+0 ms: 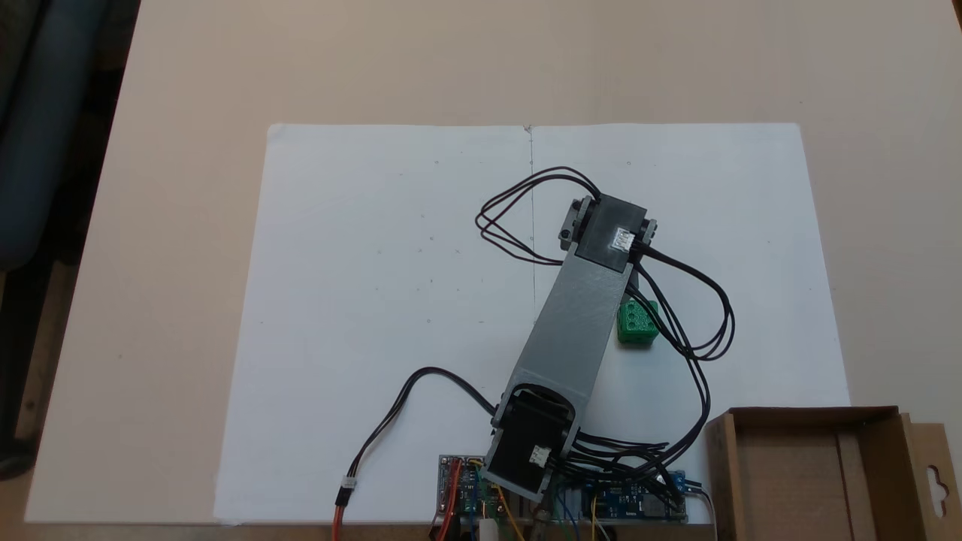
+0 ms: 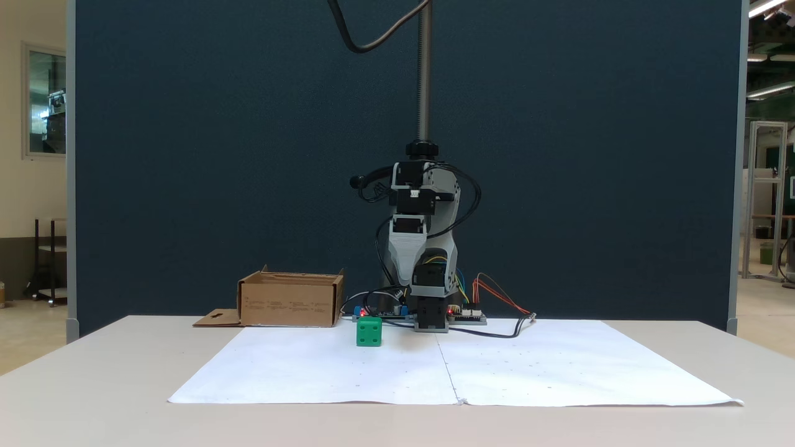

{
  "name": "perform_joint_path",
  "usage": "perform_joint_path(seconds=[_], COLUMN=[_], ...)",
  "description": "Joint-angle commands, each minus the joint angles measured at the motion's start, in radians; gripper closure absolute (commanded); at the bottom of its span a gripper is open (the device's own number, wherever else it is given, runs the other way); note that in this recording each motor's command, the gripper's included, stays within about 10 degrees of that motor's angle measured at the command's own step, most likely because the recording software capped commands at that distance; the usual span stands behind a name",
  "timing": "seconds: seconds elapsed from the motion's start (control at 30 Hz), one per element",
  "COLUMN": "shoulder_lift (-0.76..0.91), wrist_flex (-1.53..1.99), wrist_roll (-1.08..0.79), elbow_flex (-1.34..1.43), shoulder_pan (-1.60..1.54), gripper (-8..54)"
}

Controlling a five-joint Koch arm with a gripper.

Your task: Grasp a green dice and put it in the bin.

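In a fixed view from above, the grey arm runs from its base at the lower centre of the frame up and to the right, ending in a black servo block right of centre. Black cables loop out from that block to its left and down its right side. In the other fixed view, from the front, the arm stands folded at the centre of the frame, its upper links stacked above the base. The fingers lie under the arm's links, and I cannot tell whether they are open or closed.

The green dice sits on the white paper sheet, just beside the right edge of the grey link in the view from above, right of centre. From the front the green dice rests on the sheet left of the base, slightly left of centre, showing pips on its front face, apart from the arm.

The cardboard box stands at the lower right of the view from above, over the sheet's corner, with its hanger-hole flap at the right edge. Its inner floor looks bare. From the front the box stands left of centre on the worktop, well apart from the dice, its flap lying flat to its left.
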Motion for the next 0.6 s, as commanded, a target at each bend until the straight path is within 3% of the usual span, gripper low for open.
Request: perform_joint_path(seconds=[0.0, 0.57], shoulder_lift=[0.011, 0.006], wrist_flex=[-0.023, 0.04], wrist_roll=[-0.137, -0.353], elbow_flex=[-0.051, -0.074], shoulder_pan=[0.032, 0.451], gripper=[1.7, 1.1])
